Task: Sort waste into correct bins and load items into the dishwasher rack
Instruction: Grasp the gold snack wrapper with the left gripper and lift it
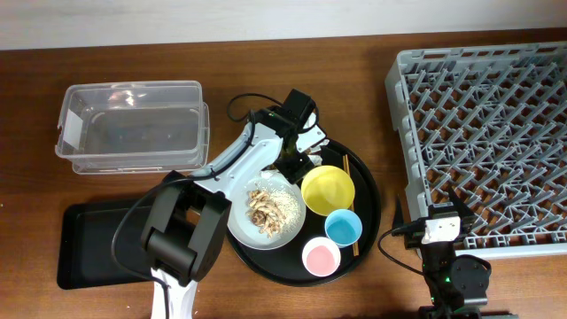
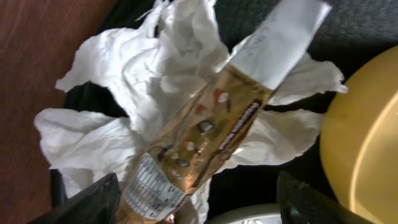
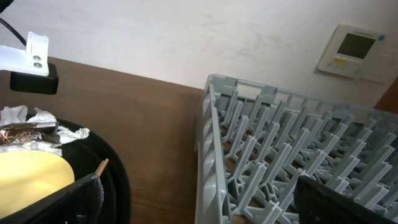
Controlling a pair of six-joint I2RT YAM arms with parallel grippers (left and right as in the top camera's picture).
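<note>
My left gripper (image 1: 293, 165) (image 2: 200, 208) is open over the far side of the round black tray, its fingers on either side of the crumpled white paper (image 2: 124, 74) with a gold-brown wrapper (image 2: 205, 124). The yellow bowl (image 1: 328, 189), blue cup (image 1: 343, 228) and pink cup (image 1: 321, 257) stand on that tray. The pale plate (image 1: 289, 223) holds food scraps (image 1: 264, 208). Chopsticks (image 1: 346, 165) lie under the bowl's right side. My right gripper (image 1: 440, 223) (image 3: 199, 202) is open and empty at the grey dishwasher rack's (image 1: 487, 124) near-left corner.
The clear tub (image 1: 133, 86) stands at the back left, the shallow black tray (image 1: 89, 244) in front of it under my left arm. The round black tray (image 1: 369, 199) lies between them and the rack. The rack wall (image 3: 211, 143) is just ahead of my right gripper.
</note>
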